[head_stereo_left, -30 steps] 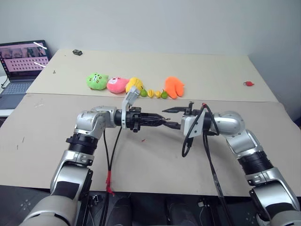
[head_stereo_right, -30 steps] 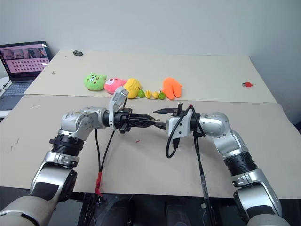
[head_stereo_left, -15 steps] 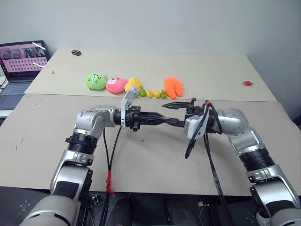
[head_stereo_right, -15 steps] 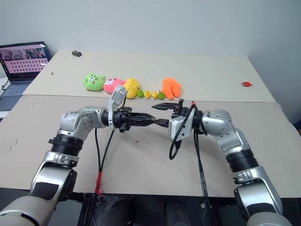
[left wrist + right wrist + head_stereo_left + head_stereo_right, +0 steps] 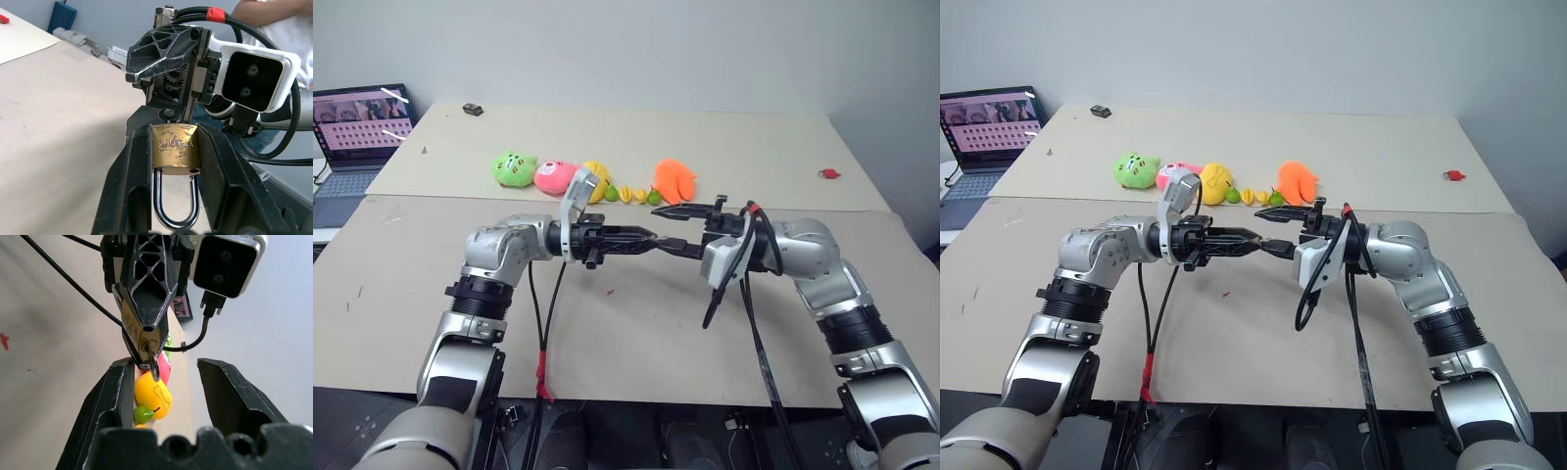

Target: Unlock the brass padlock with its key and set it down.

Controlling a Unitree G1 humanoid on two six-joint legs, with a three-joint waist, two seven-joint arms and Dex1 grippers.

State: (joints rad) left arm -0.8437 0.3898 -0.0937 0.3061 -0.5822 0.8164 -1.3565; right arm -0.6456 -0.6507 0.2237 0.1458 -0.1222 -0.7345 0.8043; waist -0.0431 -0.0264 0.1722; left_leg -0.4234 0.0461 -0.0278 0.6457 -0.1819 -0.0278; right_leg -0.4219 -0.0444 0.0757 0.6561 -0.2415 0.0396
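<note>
1. Left wrist view: my left fingers (image 5: 173,196) are clamped on the brass padlock (image 5: 174,153), one finger on each narrow side of its body, in the lower middle of the frame.
2. The padlock's long axis runs along my left fingers. Its silvery shackle (image 5: 174,205) points back toward my own wrist, and its keyed end faces outward toward my other arm.
3. The key (image 5: 169,115) sits at that outer end, just above the brass body in the frame. Its round head sticks out, so it looks already seated in the lock.
4. Right wrist view: my right fingers (image 5: 168,382) stand apart, holding nothing. The key head (image 5: 149,350) hangs in the gap between them, much nearer the finger at lower left of the frame.
5. Left eye view: both arms meet tip to tip in the middle of the frame, above the tan surface (image 5: 636,333). The left gripper (image 5: 641,236) reaches in from the left and the right gripper (image 5: 674,227) from the right.
6. I judge the coming move turns on that offset: the right fingers have to centre on the key head before they pinch and twist it.
</note>
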